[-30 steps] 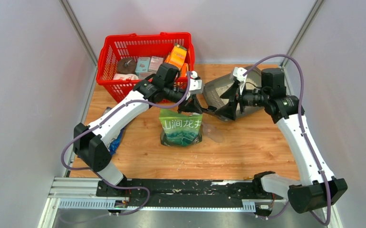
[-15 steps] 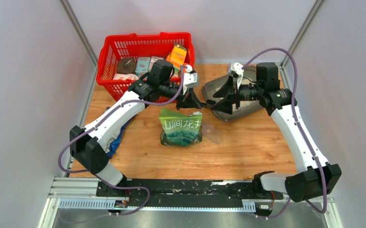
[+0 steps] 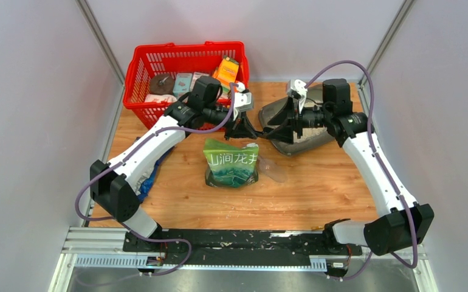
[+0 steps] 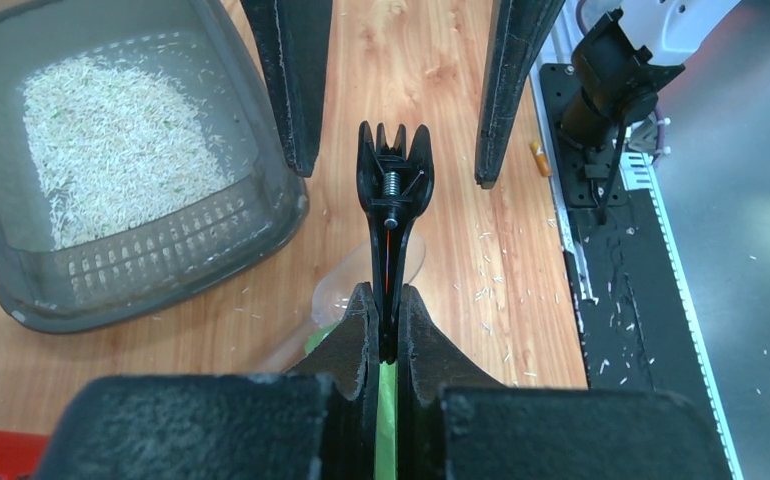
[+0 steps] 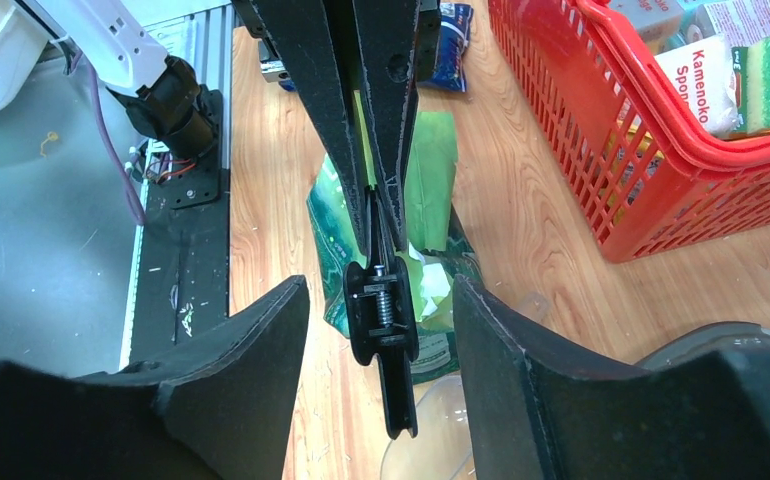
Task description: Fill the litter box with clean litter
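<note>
**A:** What lies on your left side?

**B:** A blue bag [image 5: 453,40] lies on the table [image 3: 316,188] under my left arm. The red basket [image 5: 601,150], with packets inside, stands in the far left corner.

**A:** And your left gripper?

**B:** My left gripper [image 4: 386,295] is clamped on the long end of a black spring clip [image 4: 393,170]. It holds the clip out to the right, over the far edge of the green pouch [image 3: 231,161]. That pouch lies mid-table, with a clear plastic piece [image 3: 274,170] just beside it on the right.

**A:** The right gripper?

**B:** My right gripper [image 5: 379,300] faces the left one. Its fingers are apart, one on each side of the clip's spring end, with a gap on both sides.

**A:** Where is the litter box?

**B:** The litter box [image 4: 161,260] sits at the far right, partly under my right wrist, near the basket but not touching it. Pale litter [image 4: 111,150] covers part of its floor, and stray grains dot the wood.
</note>
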Motion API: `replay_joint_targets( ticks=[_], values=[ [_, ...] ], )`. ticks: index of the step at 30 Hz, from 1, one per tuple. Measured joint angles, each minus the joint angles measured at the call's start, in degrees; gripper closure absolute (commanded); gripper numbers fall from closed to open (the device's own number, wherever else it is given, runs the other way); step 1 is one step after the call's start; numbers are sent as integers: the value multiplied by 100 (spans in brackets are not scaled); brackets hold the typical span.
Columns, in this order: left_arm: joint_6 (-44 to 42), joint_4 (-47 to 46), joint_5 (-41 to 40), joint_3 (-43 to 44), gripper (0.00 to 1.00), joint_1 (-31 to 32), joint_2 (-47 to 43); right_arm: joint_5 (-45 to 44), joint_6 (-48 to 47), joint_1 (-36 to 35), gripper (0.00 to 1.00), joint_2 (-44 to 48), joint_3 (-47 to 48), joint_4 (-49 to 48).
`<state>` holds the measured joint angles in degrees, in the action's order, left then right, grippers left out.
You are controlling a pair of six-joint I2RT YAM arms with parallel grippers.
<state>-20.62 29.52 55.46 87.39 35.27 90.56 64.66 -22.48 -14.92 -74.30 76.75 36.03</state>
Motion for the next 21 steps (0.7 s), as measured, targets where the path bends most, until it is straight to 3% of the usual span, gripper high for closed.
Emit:
replay_joint_targets(
  ticks=[12, 18, 21],
  values=[
    [136, -17, 0, -2, 100, -13, 31, 35, -76, -79, 51, -146, -4, 9],
    [234, -22, 28, 0, 100, -24, 35, 37, -129, -105, 62, -164, -4, 13],
    [271, -28, 48, -2, 97, -28, 59, 37, -140, -116, 76, -170, -4, 13]
  ],
)
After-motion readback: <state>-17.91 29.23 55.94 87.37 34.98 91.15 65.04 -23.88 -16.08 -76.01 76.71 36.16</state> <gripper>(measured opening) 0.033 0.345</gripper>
